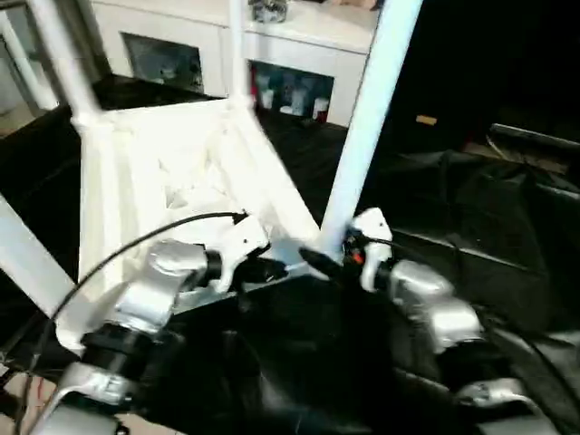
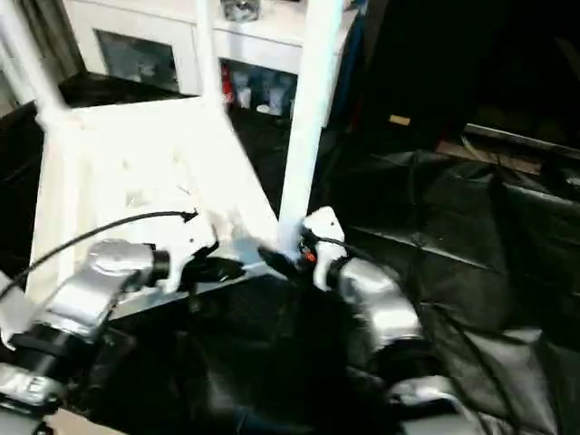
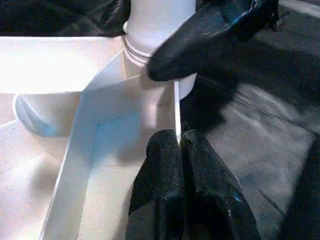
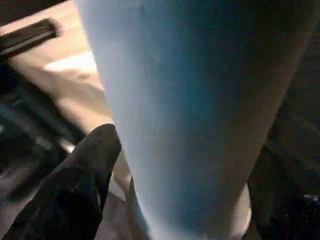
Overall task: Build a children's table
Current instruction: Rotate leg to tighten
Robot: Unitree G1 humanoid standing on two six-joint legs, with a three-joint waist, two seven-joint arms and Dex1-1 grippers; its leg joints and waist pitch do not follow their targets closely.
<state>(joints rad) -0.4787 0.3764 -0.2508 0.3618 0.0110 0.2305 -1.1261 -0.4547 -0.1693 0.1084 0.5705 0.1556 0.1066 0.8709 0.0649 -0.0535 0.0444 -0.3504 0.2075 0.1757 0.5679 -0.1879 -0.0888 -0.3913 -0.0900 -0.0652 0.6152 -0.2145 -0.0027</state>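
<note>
Head views: table top (image 1: 172, 172) lies upside down on the black sheet (image 1: 471, 245), four legs standing in corner sockets, one leg (image 1: 367, 118) upright at the near right corner, so assembly looks near done. Left wrist view: left gripper (image 3: 179, 142) pinched closed on the thin rim (image 3: 176, 107). Right wrist view: right gripper (image 4: 150, 165) around the leg base, one finger (image 4: 85, 170) beside it; grip state unclear.
</note>
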